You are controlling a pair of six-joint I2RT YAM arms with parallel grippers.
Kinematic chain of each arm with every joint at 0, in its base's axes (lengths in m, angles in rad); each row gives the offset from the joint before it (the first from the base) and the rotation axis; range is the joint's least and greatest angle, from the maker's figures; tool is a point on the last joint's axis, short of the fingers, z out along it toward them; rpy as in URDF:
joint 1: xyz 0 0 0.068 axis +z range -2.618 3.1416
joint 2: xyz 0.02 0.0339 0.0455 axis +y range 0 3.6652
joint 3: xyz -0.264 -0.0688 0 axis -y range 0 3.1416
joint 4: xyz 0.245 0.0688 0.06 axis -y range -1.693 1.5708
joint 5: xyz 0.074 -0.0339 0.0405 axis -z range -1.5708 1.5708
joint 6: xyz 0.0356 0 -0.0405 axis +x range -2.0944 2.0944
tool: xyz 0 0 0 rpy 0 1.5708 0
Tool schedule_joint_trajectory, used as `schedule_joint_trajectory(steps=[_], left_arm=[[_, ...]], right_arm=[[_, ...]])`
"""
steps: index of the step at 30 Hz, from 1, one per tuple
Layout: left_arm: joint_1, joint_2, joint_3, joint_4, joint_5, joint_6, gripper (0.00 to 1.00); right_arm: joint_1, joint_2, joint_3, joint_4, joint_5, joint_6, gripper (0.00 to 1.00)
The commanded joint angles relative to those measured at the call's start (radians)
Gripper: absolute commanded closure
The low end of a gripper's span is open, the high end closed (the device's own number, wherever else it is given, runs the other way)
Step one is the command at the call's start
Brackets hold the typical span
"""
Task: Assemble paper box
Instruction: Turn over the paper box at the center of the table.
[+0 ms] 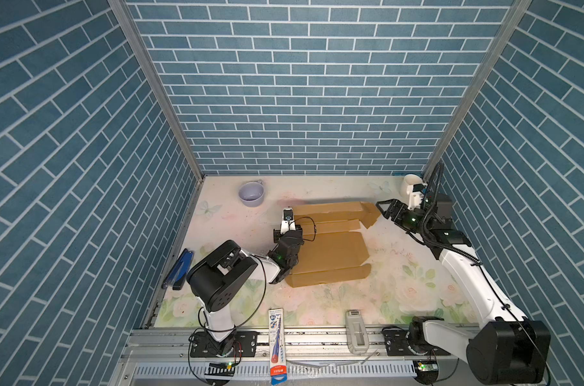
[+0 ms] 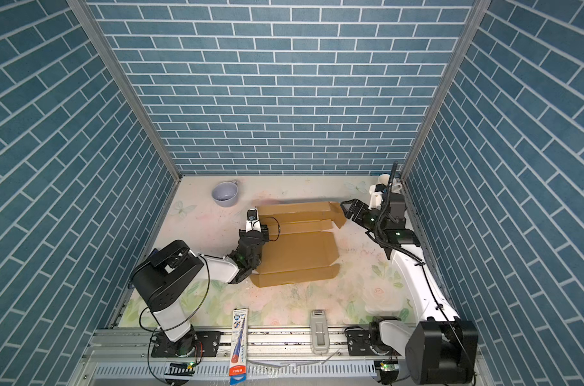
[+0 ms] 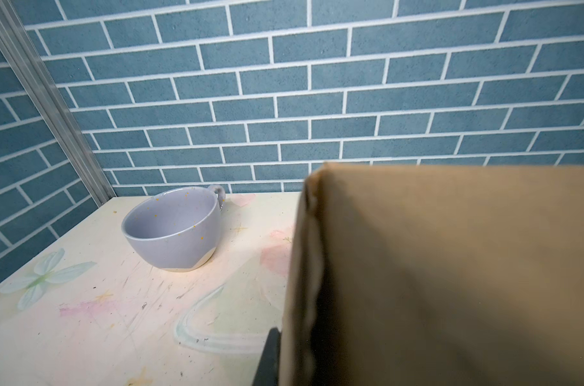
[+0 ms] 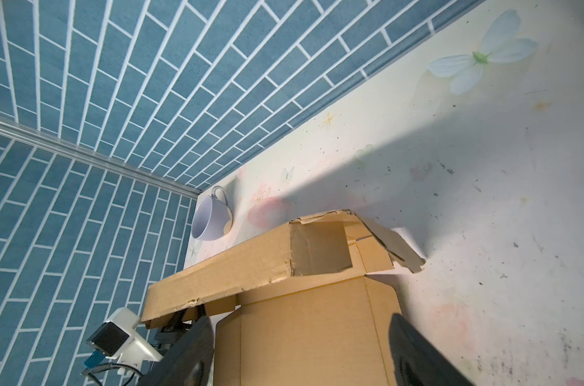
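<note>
Now | left tool (image 1: 295,229) pinching paper box (image 1: 330,250) | right tool (image 4: 304,354) wide, straddling flap (image 4: 304,320) in wrist view only

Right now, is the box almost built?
Not yet. Done: the far long wall of the paper box is lifted up. In hand: the left gripper pinches that wall's end, while the right gripper hovers open at the other end. Left: the near flap lies flat and no side walls stand.

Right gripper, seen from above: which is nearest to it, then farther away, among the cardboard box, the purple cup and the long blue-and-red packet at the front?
1. paper box, right beside the open right gripper.
2. purple cup, toward the back left corner.
3. blue-and-red packet, at the front edge.
</note>
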Motion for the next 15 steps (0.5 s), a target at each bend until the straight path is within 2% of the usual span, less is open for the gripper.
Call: schedule_joint_trajectory(steps=[1,9,15], left_arm=[[0.000,0.004,-0.020,0.087,-0.002,0.007,0.88],[0.001,0.020,-0.042,0.092,0.024,0.005,0.67],[0.004,0.031,-0.054,0.094,0.032,-0.011,0.61]], right_arm=[[0.041,0.035,0.045,-0.002,0.034,-0.034,0.18],[0.085,0.056,0.062,0.027,0.056,-0.009,0.18],[0.088,0.058,0.063,0.029,0.055,-0.007,0.19]])
